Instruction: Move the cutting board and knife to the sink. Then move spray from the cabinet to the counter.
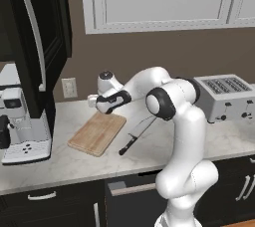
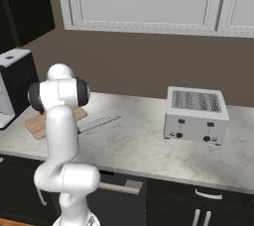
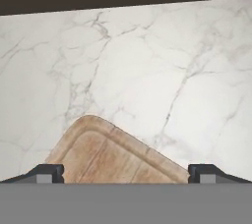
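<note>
Wooden and flat on the marble surface (image 1: 79, 164) beside the knife (image 1: 135, 135), the cutting board (image 1: 97, 132) lies just under the wide-open, empty end effector (image 3: 125, 175), which should descend squarely over the near corner, pinching the rim before lifting.

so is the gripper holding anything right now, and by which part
Nothing is held. The open gripper hovers over a corner of the light-brown wooden cutting board, its fingertips wide apart and empty.
</note>
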Tool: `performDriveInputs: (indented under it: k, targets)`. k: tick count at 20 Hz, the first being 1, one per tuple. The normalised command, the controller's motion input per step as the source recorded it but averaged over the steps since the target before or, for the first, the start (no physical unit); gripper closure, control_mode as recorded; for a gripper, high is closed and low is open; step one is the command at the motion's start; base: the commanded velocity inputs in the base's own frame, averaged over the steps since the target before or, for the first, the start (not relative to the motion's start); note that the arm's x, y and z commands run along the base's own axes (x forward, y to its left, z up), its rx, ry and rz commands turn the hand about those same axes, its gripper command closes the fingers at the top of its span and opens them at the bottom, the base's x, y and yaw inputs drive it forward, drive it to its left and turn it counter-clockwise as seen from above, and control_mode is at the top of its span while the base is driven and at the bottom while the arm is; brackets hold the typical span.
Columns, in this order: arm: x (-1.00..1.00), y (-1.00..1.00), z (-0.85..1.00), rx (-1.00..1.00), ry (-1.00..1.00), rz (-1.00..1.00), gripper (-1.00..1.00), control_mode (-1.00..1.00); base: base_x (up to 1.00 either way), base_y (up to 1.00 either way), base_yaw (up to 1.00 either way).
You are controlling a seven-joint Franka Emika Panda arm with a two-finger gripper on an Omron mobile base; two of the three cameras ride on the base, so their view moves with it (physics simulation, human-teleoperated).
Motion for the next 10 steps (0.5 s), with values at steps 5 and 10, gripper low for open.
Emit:
performDriveInputs:
  k: [5, 10]
  targets:
    - [0.2, 0.0, -0.04, 0.0, 0.02, 0.0, -1.0, -1.0, 0.0, 0.0, 0.0]
    - [0.2, 0.02, -0.15, 0.0, 0.0, 0.0, -1.0, -1.0, 0.0, 0.0, 0.0]
